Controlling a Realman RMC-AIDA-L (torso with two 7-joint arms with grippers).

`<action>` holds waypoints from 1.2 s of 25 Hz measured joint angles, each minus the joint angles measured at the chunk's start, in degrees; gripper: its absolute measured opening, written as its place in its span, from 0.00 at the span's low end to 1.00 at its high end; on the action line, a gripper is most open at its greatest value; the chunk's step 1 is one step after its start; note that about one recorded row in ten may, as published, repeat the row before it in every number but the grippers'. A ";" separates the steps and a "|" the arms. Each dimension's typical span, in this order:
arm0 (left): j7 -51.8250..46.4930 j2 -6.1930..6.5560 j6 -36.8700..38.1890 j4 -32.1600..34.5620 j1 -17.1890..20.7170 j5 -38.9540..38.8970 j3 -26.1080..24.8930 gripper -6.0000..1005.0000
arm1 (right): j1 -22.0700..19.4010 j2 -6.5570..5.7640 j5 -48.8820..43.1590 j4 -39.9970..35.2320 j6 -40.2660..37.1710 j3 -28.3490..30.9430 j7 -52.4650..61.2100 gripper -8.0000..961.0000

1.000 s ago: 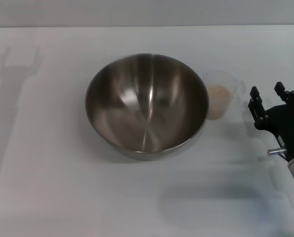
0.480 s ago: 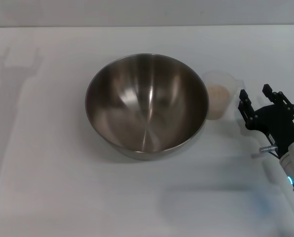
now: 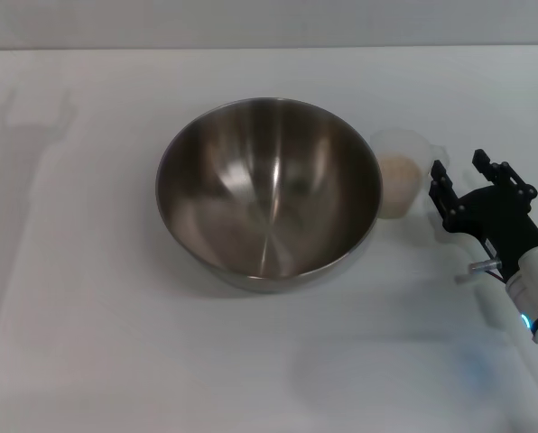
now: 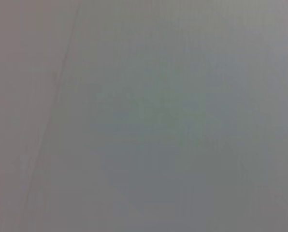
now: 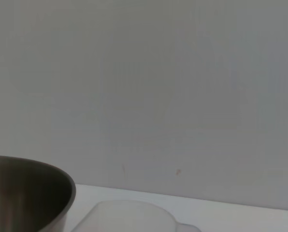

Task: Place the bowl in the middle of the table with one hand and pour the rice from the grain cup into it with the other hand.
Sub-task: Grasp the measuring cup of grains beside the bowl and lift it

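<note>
The large steel bowl (image 3: pixel 269 191) stands empty in the middle of the white table (image 3: pixel 97 343). Just to its right stands the small clear grain cup (image 3: pixel 401 171) with pale rice (image 3: pixel 399 168) inside. My right gripper (image 3: pixel 460 168) is open, just right of the cup at its handle side, fingers apart and not touching it that I can see. The right wrist view shows the bowl's rim (image 5: pixel 28 193) and the cup's rim (image 5: pixel 129 217) close below. My left gripper is out of view; only its shadow lies on the table's far left.
A grey wall (image 3: pixel 269 23) runs along the table's far edge. The left wrist view shows only a plain grey surface.
My right gripper has moved left and slightly farther away, closing in on the grain cup. The bowl and the cup have not moved.
</note>
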 joint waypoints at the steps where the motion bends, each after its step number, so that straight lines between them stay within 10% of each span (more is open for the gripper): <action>1: 0.00 0.00 0.00 0.00 0.00 0.00 0.00 0.81 | 0.00 0.00 0.00 0.00 0.00 0.00 0.00 0.57; 30: -0.52 -0.08 2.48 -0.45 2.16 0.00 -0.09 0.81 | 3.90 0.01 0.00 -2.57 1.55 0.57 0.00 0.55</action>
